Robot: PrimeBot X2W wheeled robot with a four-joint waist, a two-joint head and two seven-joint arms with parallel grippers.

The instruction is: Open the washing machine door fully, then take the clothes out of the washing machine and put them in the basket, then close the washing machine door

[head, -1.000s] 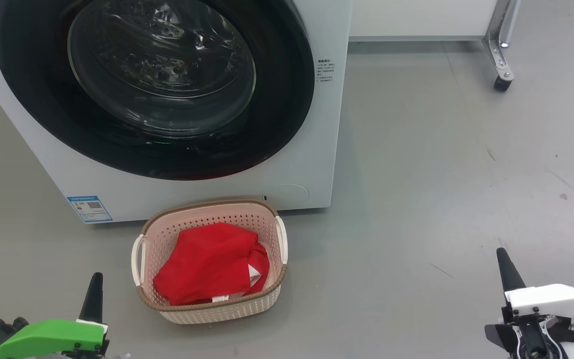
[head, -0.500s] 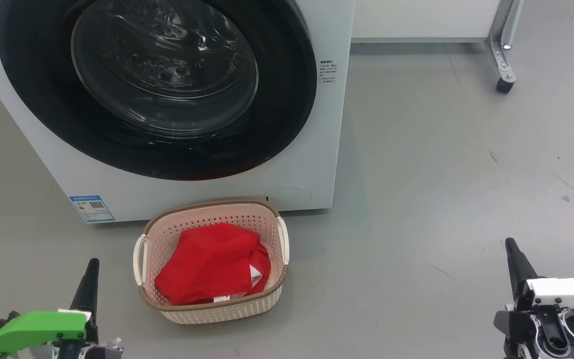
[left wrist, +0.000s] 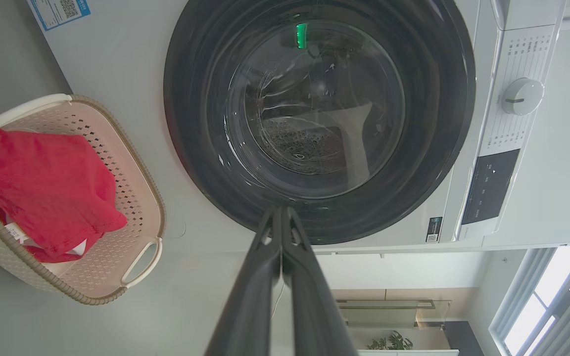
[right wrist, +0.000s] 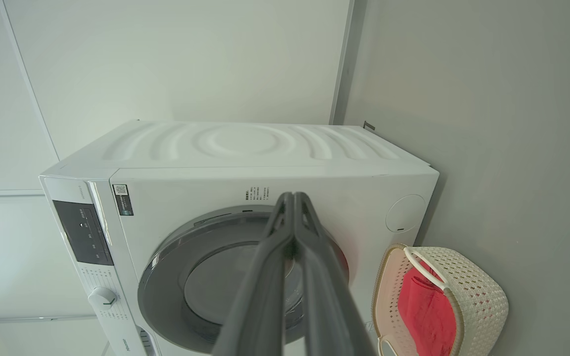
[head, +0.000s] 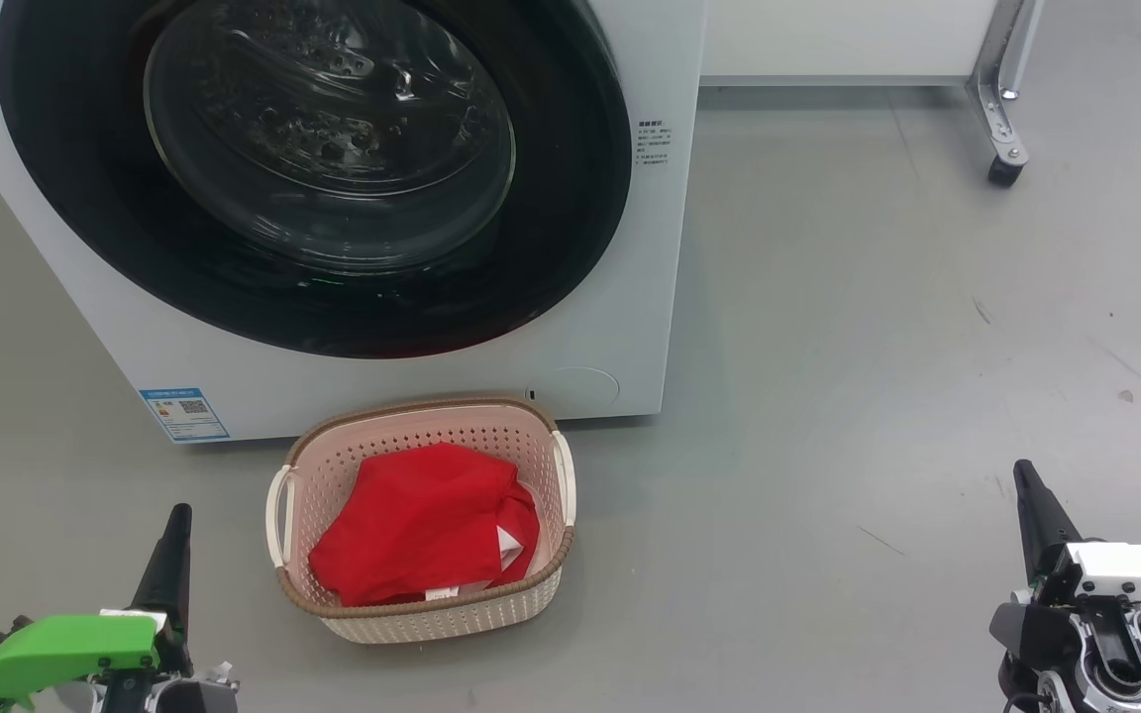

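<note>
**Ahead of your left gripper: door shut, clothes in the basket**

Ahead of and above your left gripper [head: 178, 515], the washing machine door [head: 313, 178] lies flat against the front of the washing machine [head: 645, 297]. Its black rim sits flush with the white panel, and from the right wrist view it also reads as closed. I can make out no red in the drum behind the glass.

The clothes [head: 422, 520] lie heaped inside the basket [head: 432, 622]. It stands on the floor [head: 828, 396] below the door, close against the machine's front; I cannot tell whether the two touch.

The basket sits just beside your left gripper on its inner side and a little ahead, with one white handle turned toward it. Your right gripper [head: 1026, 475] is well apart on the basket's other side. That makes the left arm the nearer one to both basket and door. Both grippers have their fingers pressed together on nothing, tips pointing toward the machine.

By my reading every step is done, so what remains is probably only a retreat. If you swing the left arm inward, the basket is the one thing it could catch. The blue sticker [head: 184, 414] lies straight ahead of the left gripper. A caster leg [head: 1001, 149] stands far ahead of the right gripper, clear of any pull-back.
</note>
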